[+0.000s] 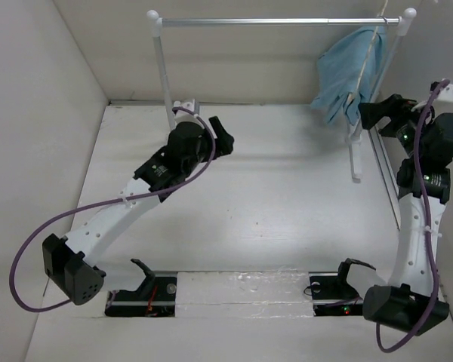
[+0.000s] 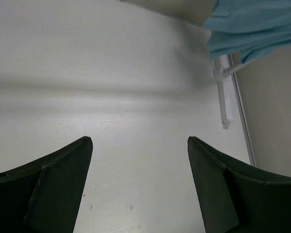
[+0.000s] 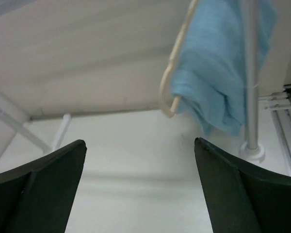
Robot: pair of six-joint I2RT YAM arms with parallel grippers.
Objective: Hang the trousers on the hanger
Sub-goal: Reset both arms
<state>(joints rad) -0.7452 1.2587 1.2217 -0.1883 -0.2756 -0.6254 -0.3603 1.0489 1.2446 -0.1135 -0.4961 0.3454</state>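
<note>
So the trousers [image 1: 346, 72] are draped over the hanger [image 3: 169, 90], which hangs at the right end of the clothes rail [image 1: 279, 22], right up by its right post. The right jaws sit just in front of that same post, spread wide apart with nothing between them, clear of the cloth. The left jaws are wide apart and empty too, hovering over the white surface [image 1: 287, 196] in front of the rail's left half.

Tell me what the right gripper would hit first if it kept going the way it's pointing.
Most likely the trousers draped on the hanger, just above and right of the line from the open right gripper. If it slips under them, the back wall. Depth is unclear.
</note>
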